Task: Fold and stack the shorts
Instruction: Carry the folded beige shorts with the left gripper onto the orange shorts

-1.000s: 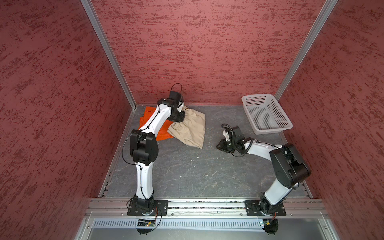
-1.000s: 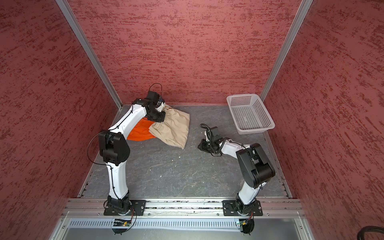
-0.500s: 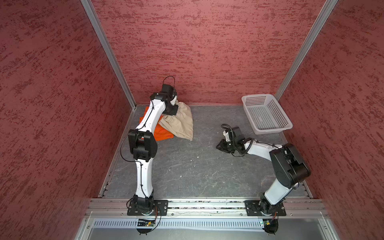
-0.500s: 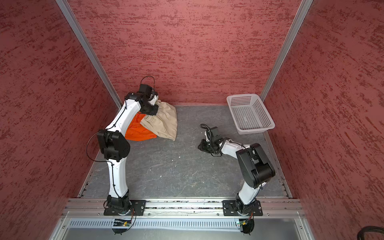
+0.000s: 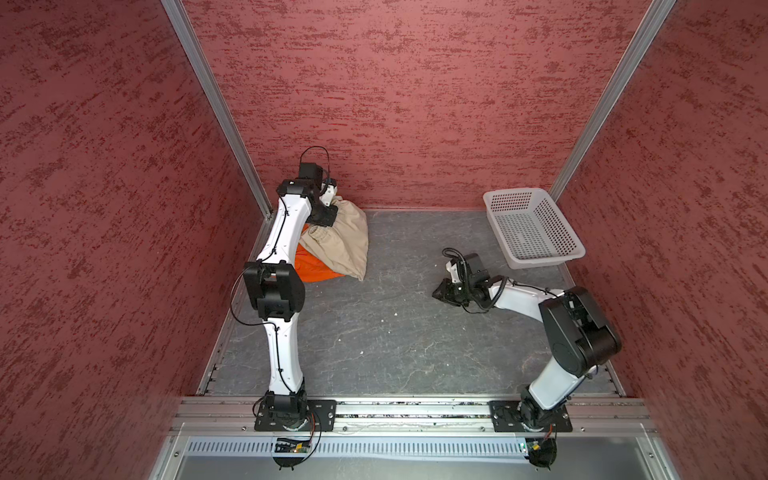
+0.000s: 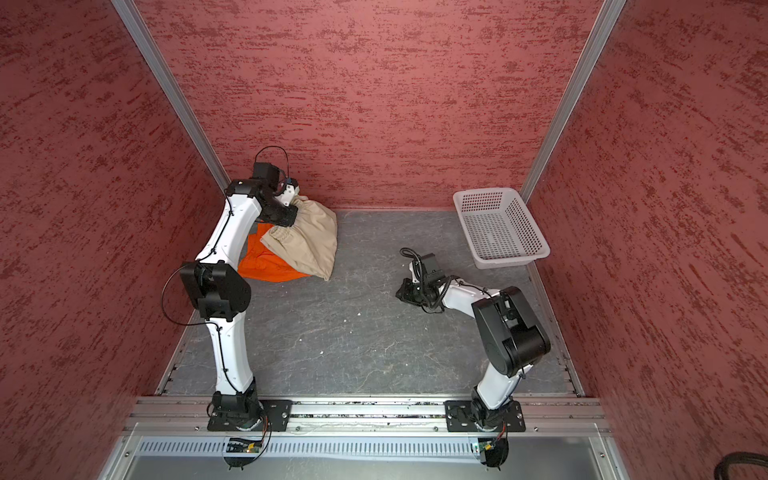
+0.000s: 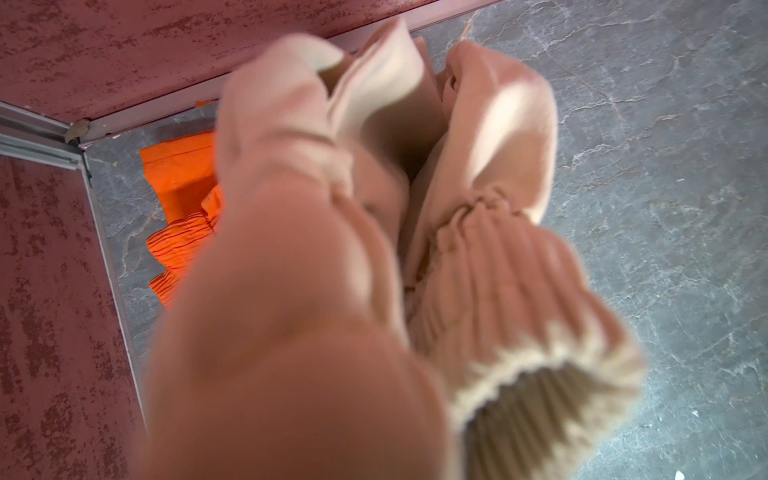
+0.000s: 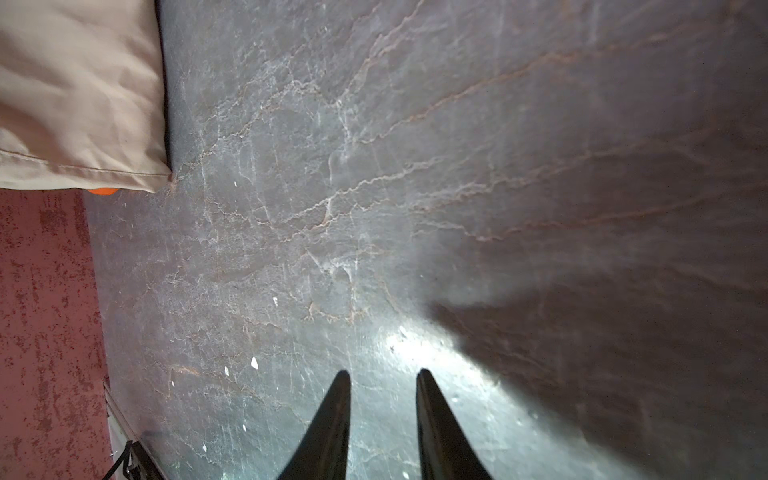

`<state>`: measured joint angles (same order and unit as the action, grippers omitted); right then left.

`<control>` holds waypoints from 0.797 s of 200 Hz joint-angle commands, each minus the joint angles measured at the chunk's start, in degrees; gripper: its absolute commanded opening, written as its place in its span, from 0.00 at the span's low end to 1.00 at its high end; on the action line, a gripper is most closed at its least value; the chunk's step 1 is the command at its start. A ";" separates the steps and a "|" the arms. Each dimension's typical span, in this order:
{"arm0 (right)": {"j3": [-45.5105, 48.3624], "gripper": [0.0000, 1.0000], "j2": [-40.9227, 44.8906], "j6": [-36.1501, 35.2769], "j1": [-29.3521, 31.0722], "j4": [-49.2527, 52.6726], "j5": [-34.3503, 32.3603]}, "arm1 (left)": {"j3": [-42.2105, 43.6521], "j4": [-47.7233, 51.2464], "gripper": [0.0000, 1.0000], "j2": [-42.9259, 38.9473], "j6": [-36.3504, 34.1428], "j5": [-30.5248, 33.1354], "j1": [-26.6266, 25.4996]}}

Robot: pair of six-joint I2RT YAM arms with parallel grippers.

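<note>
My right pincer sits nearest, slightly parted and empty, low over the bare worktop. Farther back, toward the far left corner, the orange shorts lie flat. The beige shorts drape over them, their gathered waistband raised in my clenched left pincer.

beige shorts matt cloth, basket perforated plastic

Reaches far forward with the left arm, left pincer clamped on the beige shorts. Crouches low with the right arm, elbow folded, right pincer slightly parted, empty.
</note>
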<state>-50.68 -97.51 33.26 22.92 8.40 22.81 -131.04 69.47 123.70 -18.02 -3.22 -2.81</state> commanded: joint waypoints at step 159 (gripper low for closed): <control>-2.59 0.29 -1.32 0.42 -0.07 0.60 -0.13 | -4.57 -0.44 0.00 0.40 -3.82 -6.74 7.67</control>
<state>-51.57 -98.04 33.47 22.92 8.82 22.85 -135.96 70.78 123.70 -21.28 -8.97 2.70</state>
